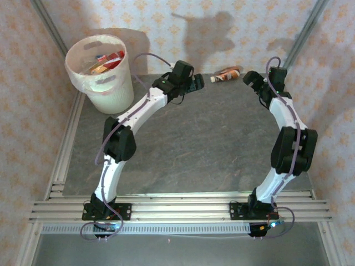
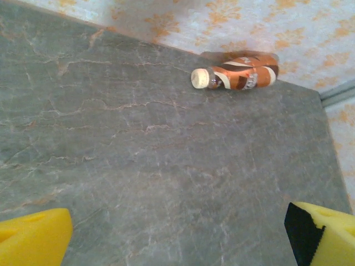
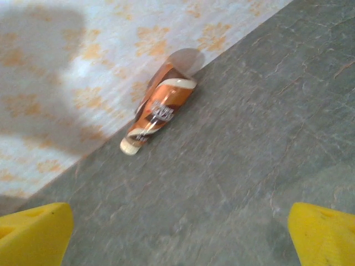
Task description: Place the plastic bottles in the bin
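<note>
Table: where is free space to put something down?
The whole middle of the table is bare, between the left arm and the right arm. It is crowded at the far edge: the bin in the left corner, one bottle by the wall.

table (image 1: 211, 144): grey, veined | wall (image 1: 166, 27): pale, orange floral print, behind table | aluminium rails (image 1: 183, 209): along table's near edge

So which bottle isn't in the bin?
The orange-brown bottle with the white cap, lying on its side by the far wall. The other bottles are inside the bin.
</note>
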Tool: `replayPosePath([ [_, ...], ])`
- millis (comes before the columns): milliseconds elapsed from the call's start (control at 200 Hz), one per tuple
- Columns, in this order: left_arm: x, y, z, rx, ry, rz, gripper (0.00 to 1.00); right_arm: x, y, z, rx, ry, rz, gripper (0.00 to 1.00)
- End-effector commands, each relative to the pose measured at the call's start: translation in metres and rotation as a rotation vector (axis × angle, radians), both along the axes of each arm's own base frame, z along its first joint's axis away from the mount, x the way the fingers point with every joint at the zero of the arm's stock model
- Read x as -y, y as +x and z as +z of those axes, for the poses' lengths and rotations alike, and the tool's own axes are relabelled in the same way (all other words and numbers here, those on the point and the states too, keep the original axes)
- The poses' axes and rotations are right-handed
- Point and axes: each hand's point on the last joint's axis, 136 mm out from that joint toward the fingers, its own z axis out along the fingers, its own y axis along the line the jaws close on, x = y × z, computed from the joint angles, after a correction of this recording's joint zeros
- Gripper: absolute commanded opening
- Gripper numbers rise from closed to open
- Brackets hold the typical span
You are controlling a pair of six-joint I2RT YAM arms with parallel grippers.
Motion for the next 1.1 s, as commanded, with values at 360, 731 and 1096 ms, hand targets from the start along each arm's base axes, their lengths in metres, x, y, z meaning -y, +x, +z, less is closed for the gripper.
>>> replayPosePath([
  [360,0.052,0.09,-0.013,0.182,-0.274,0.021,1.0,0.005,0.125,-0.035,0.156,0.211,0.081,0.99],
  [731,0.055,0.081,-0.05,0.1,-0.234,-0.104,1.0,0.003,0.212,-0.06,0.226,0.431,0.085,0.99],
  [1096,0.02,0.065,-0.068,0.027,-0.189,-0.06,1.0,-0.068,0.222,-0.092,0.253,0.368,0.203,0.99],
])
